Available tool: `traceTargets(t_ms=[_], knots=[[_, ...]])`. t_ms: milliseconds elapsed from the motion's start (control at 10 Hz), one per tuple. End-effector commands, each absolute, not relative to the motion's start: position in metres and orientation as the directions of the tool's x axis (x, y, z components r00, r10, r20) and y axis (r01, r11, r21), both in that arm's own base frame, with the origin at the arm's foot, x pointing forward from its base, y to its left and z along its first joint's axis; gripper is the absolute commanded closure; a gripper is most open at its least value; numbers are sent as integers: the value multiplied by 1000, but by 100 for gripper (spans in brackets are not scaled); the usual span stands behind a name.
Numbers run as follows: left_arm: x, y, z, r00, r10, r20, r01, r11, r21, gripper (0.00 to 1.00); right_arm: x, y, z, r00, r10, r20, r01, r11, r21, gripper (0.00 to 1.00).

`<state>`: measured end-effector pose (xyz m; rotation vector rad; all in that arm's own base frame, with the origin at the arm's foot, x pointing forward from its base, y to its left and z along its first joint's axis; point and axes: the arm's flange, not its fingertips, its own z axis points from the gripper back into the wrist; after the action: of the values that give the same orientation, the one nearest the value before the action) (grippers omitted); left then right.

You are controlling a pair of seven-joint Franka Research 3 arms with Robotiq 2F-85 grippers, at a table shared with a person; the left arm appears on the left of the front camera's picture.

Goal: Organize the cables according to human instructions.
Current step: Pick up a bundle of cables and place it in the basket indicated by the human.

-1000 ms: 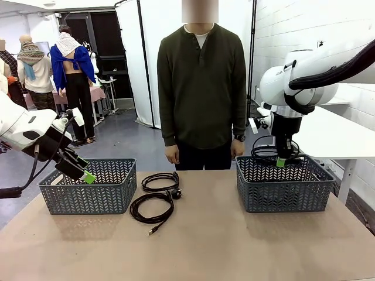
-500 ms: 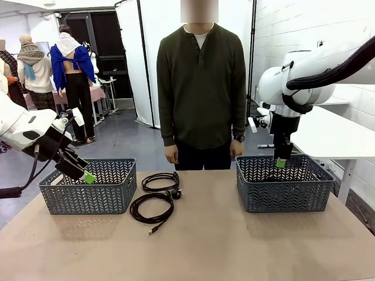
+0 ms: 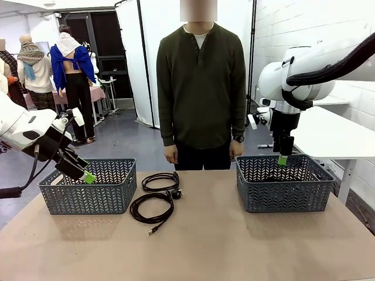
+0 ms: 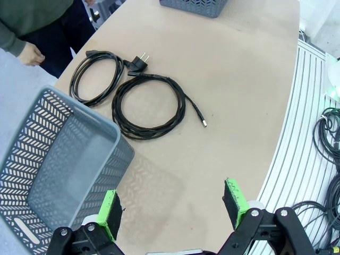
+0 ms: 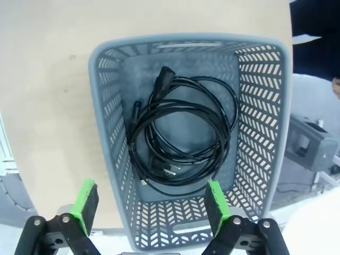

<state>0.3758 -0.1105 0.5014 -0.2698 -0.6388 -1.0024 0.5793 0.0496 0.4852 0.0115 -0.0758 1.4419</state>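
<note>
Two coiled black cables lie on the table between the baskets: a smaller loop (image 3: 160, 180) (image 4: 95, 74) with a mains plug, and a larger loop (image 3: 151, 208) (image 4: 149, 106) nearer me. More black cable (image 5: 180, 138) lies coiled and overlapping on the floor of the right basket (image 3: 284, 190) (image 5: 106, 133). My right gripper (image 3: 283, 159) (image 5: 150, 197) hangs open just above that basket, holding nothing. My left gripper (image 3: 87, 174) (image 4: 171, 199) is open and empty at the near rim of the left basket (image 3: 88, 190) (image 4: 64, 154).
A person stands at the far edge of the table with both hands (image 3: 172, 154) down at their sides; one hand (image 4: 29, 53) shows in the left wrist view. A white table (image 3: 334, 137) stands behind the right basket. Bare tabletop (image 3: 234, 246) stretches in front.
My right gripper opened and let go of a cable, which dropped into the right basket; the gripper then rose slightly. The left arm and the person have not moved.
</note>
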Motion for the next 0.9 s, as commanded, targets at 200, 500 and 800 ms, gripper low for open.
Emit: traceTargets(t_ms=[200, 500, 800], knots=[[377, -107, 498, 360, -696, 621, 859, 507, 70, 0, 579, 48, 485, 131, 990, 57, -991, 132, -29, 0], [377, -107, 498, 360, -696, 621, 859, 507, 70, 0, 579, 48, 485, 131, 990, 57, -991, 132, -29, 0], [377, -107, 498, 360, -696, 621, 859, 507, 70, 0, 568, 68, 505, 259, 963, 76, -965, 262, -29, 0]])
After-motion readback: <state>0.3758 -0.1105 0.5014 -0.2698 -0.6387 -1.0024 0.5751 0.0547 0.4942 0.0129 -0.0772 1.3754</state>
